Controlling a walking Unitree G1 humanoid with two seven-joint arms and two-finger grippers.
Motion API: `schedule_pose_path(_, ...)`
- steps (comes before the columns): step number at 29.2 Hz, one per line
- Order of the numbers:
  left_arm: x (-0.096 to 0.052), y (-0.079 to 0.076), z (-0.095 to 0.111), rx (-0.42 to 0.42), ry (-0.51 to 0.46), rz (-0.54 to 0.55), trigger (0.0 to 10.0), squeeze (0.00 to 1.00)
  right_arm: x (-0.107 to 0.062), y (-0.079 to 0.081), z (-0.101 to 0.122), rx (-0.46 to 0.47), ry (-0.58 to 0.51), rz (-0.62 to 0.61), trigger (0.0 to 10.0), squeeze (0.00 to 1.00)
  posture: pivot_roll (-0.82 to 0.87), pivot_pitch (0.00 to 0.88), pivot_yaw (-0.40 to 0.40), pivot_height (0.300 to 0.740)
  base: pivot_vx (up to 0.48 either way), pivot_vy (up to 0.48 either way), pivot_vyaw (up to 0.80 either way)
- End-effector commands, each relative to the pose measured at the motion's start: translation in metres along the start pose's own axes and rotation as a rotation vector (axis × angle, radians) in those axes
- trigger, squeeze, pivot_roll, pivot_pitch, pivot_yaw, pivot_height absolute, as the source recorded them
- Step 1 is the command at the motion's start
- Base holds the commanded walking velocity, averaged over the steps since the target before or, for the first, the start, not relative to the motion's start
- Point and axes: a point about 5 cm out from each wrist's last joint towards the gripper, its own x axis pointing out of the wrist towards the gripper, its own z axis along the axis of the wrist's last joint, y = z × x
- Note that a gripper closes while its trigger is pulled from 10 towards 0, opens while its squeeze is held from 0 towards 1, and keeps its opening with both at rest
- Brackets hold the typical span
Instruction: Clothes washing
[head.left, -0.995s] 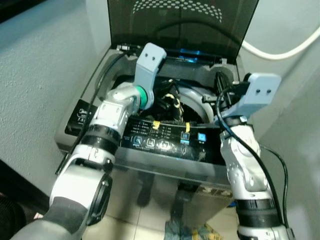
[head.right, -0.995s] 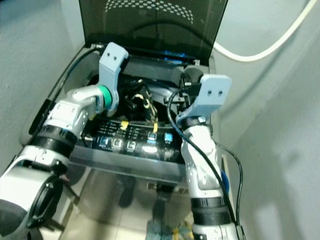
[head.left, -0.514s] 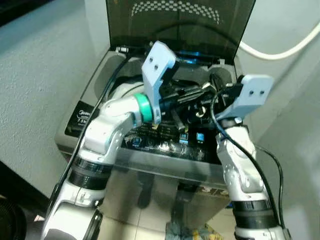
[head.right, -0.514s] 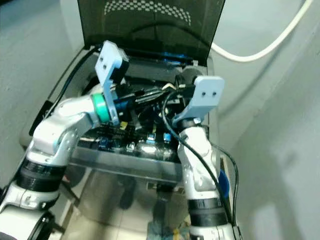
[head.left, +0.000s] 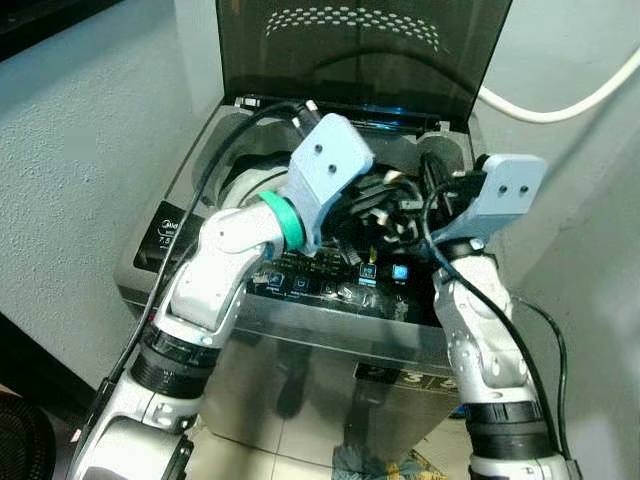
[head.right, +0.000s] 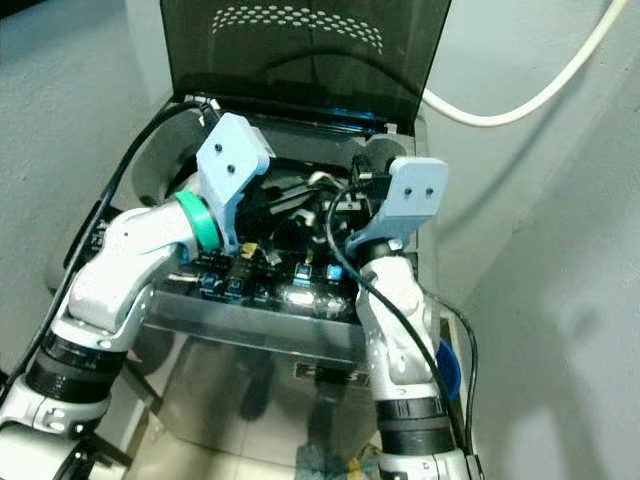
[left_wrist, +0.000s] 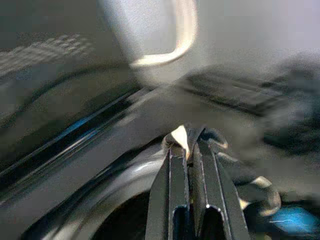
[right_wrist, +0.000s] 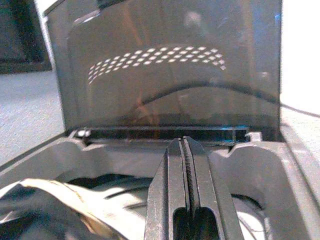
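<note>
Top-load washing machine (head.left: 190, 225), tinted lid (head.left: 360, 50) raised upright at its back. Both arms reach over the machine's open tub. Left gripper (left_wrist: 189, 150) sits above the tub mouth, fingers pinched onto a dark garment with pale yellow trim (left_wrist: 181, 136), blurred. Right gripper (right_wrist: 186, 150) hovers over the tub's right side, fingers pressed together with nothing between, pointing at the lid. More of that fabric lies in the tub. Control panel (head.left: 340, 285) along machine's front edge, blue lights lit. White hose (head.left: 560, 100) on wall behind machine.
</note>
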Motion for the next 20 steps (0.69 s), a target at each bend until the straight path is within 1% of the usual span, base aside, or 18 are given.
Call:
schedule_pose_path(1,0.0,0.017,0.005,0.031,-0.007,0.127,10.0,0.0,0.0,0.0,0.001,-0.004,-0.007,-0.001,10.0,0.0,0.15,0.067,0.063,0.74,0.0,0.0,0.0)
schedule_pose_path(2,-0.002,0.028,0.007,0.049,-0.009,0.21,10.0,0.0,0.0,0.0,0.001,-0.005,-0.007,-0.001,10.0,0.0,0.15,0.067,0.063,0.74,0.0,0.0,0.0)
schedule_pose_path(3,-0.002,0.028,0.007,0.049,-0.009,0.21,10.0,0.0,0.0,0.0,0.001,-0.005,-0.007,-0.001,10.0,0.0,0.15,0.067,0.063,0.74,0.0,0.0,0.0)
schedule_pose_path(4,-0.003,0.036,0.01,0.057,-0.032,0.258,10.0,0.0,0.0,-0.001,0.001,-0.007,-0.007,-0.001,10.0,0.0,0.15,0.067,0.061,0.74,0.0,0.0,0.0)
schedule_pose_path(5,-0.003,0.036,0.01,0.057,-0.032,0.258,10.0,0.0,0.0,-0.001,0.001,-0.007,-0.007,-0.001,10.0,0.0,0.15,0.067,0.061,0.74,0.0,0.0,0.0)
schedule_pose_path(6,-0.005,0.04,0.015,0.034,-0.072,0.264,10.0,0.0,0.0,-0.001,0.001,-0.008,-0.007,0.0,10.0,0.0,0.15,0.067,0.061,0.74,0.0,0.0,0.0)
schedule_pose_path(7,-0.005,0.042,0.021,0.015,-0.114,0.246,10.0,0.0,0.0,-0.001,0.0,-0.009,-0.003,0.009,10.0,0.0,0.14,0.068,0.059,0.74,0.0,0.0,0.0)
schedule_pose_path(8,-0.005,0.041,0.027,-0.009,-0.155,0.213,10.0,0.0,-0.001,0.002,-0.001,-0.012,0.006,0.051,10.0,0.0,0.14,0.068,0.059,0.74,0.0,0.0,0.0)
schedule_pose_path(11,-0.004,0.039,0.03,-0.023,-0.178,0.19,10.0,0.0,-0.001,0.004,-0.001,-0.014,0.013,0.082,10.0,0.0,0.14,0.068,0.059,0.74,0.0,0.0,0.0)
schedule_pose_path(13,0.0,0.037,0.038,-0.042,-0.219,0.154,10.0,0.0,-0.005,0.013,-0.003,-0.039,0.027,0.199,10.0,0.0,0.14,0.071,0.065,0.74,0.0,0.0,0.0)
schedule_pose_path(14,0.002,0.036,0.042,-0.052,-0.235,0.142,10.0,0.0,-0.007,0.017,-0.003,-0.049,0.028,0.238,10.0,0.0,0.14,0.072,0.066,0.74,0.0,0.0,0.0)
schedule_pose_path(15,0.002,0.036,0.042,-0.052,-0.235,0.142,10.0,0.0,-0.007,0.017,-0.003,-0.049,0.028,0.238,10.0,0.0,0.14,0.072,0.066,0.74,0.0,0.0,0.0)
schedule_pose_path(17,0.008,0.037,0.05,-0.084,-0.266,0.136,10.0,0.0,-0.011,0.026,-0.004,-0.077,0.021,0.31,10.0,0.0,0.14,0.073,0.073,0.74,0.0,0.0,0.0)
schedule_pose_path(18,0.008,0.037,0.05,-0.084,-0.266,0.136,10.0,0.0,-0.011,0.026,-0.004,-0.077,0.021,0.31,10.0,0.0,0.14,0.073,0.073,0.74,0.0,0.0,0.0)
schedule_pose_path(19,0.01,0.038,0.053,-0.093,-0.277,0.137,10.0,0.0,-0.012,0.029,-0.004,-0.084,0.018,0.334,10.0,0.0,0.14,0.073,0.073,0.74,0.0,0.0,0.0)
schedule_pose_path(20,0.013,0.039,0.056,-0.107,-0.286,0.138,10.0,0.0,-0.015,0.036,-0.003,-0.083,0.005,0.371,10.0,0.0,0.14,0.074,0.078,0.74,0.0,0.0,0.0)
